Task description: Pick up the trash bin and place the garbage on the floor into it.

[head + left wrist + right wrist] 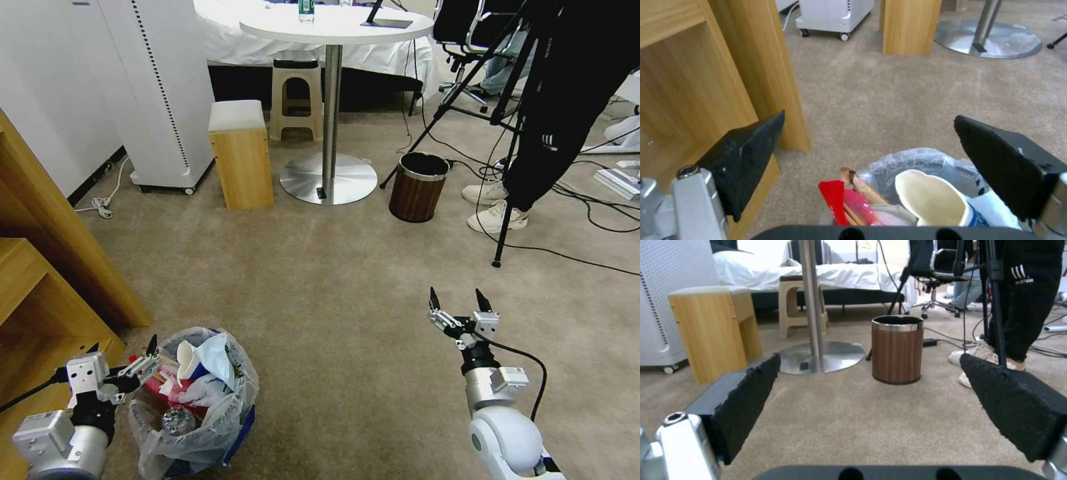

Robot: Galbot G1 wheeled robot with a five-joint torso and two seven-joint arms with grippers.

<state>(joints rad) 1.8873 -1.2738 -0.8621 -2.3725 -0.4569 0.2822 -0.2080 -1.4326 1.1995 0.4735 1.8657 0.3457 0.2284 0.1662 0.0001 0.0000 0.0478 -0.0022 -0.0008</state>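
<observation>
While left claw [122, 349] gapes, trash bin [193, 407] base hidden, garbage [200, 377] jumbled

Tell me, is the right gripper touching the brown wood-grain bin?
Apart. The head view shows the right gripper open over bare carpet, with a wide stretch of floor between it and the brown wood-grain bin.

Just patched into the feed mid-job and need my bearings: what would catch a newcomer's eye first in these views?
First, the trash bin at the lower left on the carpet, its clear bag stuffed with garbage: a paper cup, red wrappers, a bottle. The left gripper hangs open at its rim, beside the wooden shelf. The right gripper is open over bare carpet, facing the brown wood-grain bin near the round table's base.
</observation>
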